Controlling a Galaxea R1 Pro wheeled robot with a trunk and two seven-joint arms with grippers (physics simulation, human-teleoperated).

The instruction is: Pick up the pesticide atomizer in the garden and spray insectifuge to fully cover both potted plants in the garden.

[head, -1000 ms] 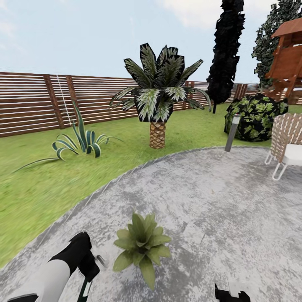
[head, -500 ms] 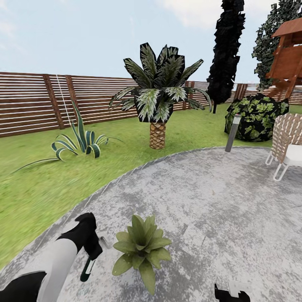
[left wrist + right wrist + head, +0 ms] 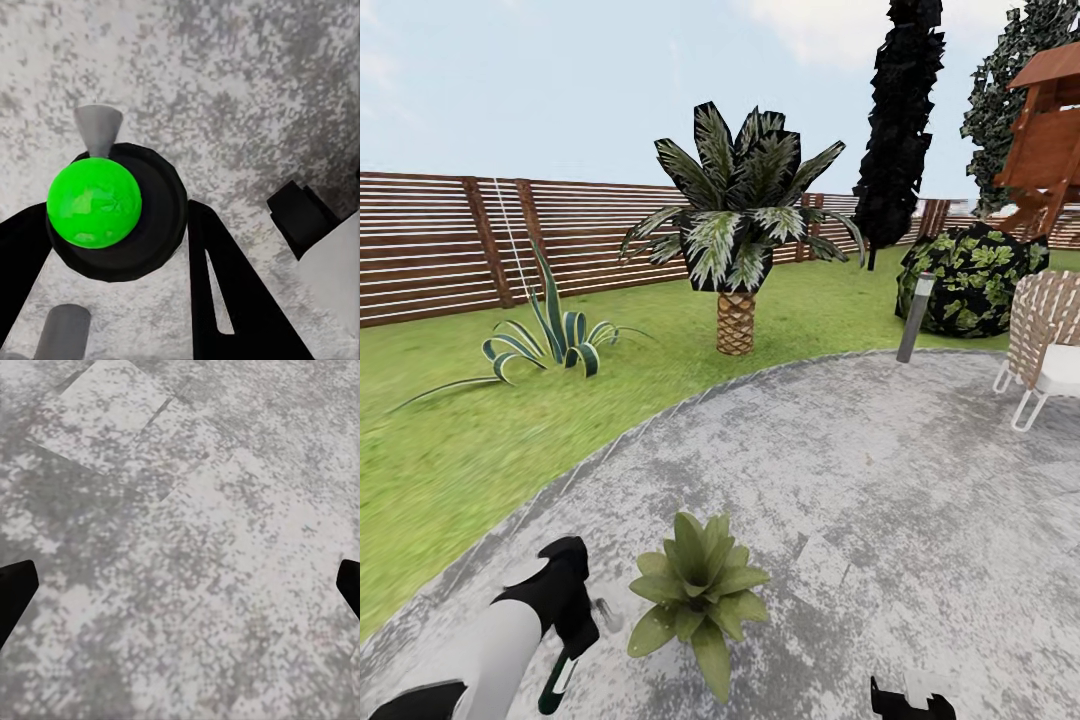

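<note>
A: One plant [image 3: 698,590] shows, low and centre in the head view, standing on the grey paving [image 3: 880,480]. What sits left of it?

B: The left arm [image 3: 490,650], in the lower left corner. Its left claw [image 3: 565,640] points down, clamped on the atomizer [image 3: 558,680], whose dark green and whitish body hangs below it, just left of the plant's leaves but not touching them.

A: And close up?

B: In the left wrist view the black fingers [image 3: 225,292] flank a round black cap with a bright green top [image 3: 94,202] and a grey nozzle [image 3: 97,127], all above the paving.

A: Further back?

B: Upper left, a wooden fence [image 3: 450,240]; before it a striped agave [image 3: 550,340] on the lawn [image 3: 440,450]. Centre, a palm [image 3: 738,240]. Then a dark cypress [image 3: 900,120], a grey lamp [image 3: 915,315], a bush [image 3: 965,275] and a chair [image 3: 1045,340] at the right edge.

A: The right claw [image 3: 910,700]?

B: At the bottom edge, right of centre. In the right wrist view its tips [image 3: 15,589] stand wide apart over bare paving.
</note>
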